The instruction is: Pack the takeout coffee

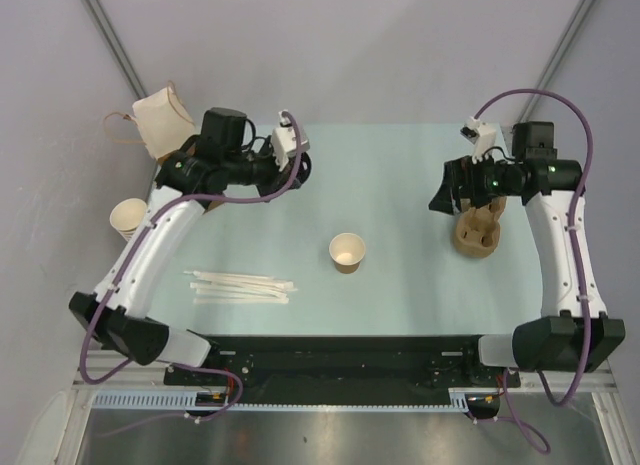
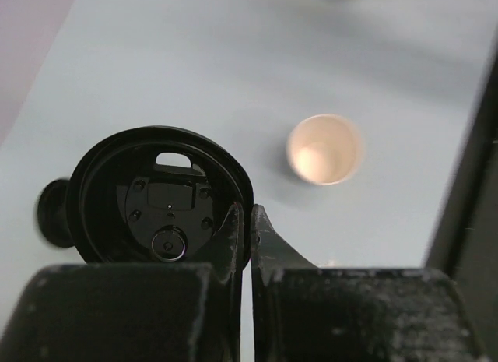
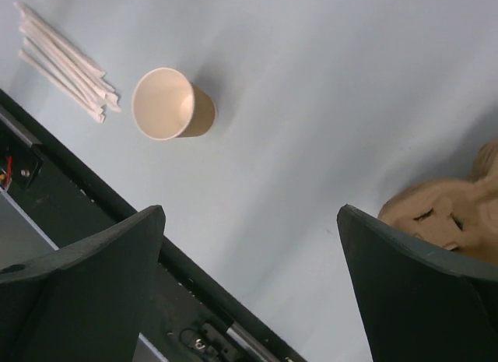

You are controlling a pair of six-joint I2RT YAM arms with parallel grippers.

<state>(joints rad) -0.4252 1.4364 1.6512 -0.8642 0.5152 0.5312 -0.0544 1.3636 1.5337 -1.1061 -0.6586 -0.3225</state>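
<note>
Task thing: the kraft paper cup (image 1: 347, 252) stands upright and alone near the middle of the tabletop (image 1: 400, 155), mouth open, with no top on it.
Cup contents: the inside looks pale and I cannot tell whether it holds any liquid.
Left end effector (image 2: 250, 222): clenched on the rim of a round black lid (image 2: 109, 191). The fingers pinch one edge, so the lid hangs out to one side, its hollow underside and sip hole facing the wrist camera.
Right end effector (image 3: 253, 253): released, jaws spread wide with nothing between them, moving well above a moulded pulp cup carrier (image 1: 478, 233) at the right side of the tabletop.
Key relation: in the overhead view the cup lies nearer the arm bases than the left end effector and off to its right, clear of the fingers. The left wrist view shows it ahead, beyond the lid's far edge.
Cup axis: vertical, round mouth up, so the lid probably has to come in flat and centred over the rim.
Nearer arm: the cup sits between the two, somewhat closer to the left end effector, which already carries the lid.
Step in hand: judged as carrying the lid toward the cup, since lid and cup are well apart.
Next destination: likely the carrier, which lies to the cup's right under the idle arm.
Risk: an edge pinch may let the lid tilt as it is pressed down, and an unbraced cup could tip.
Also present: wrapped straws (image 1: 240, 285), a stack of cream cups (image 1: 128, 217) and a paper bag (image 1: 160, 120) on the left.
</note>
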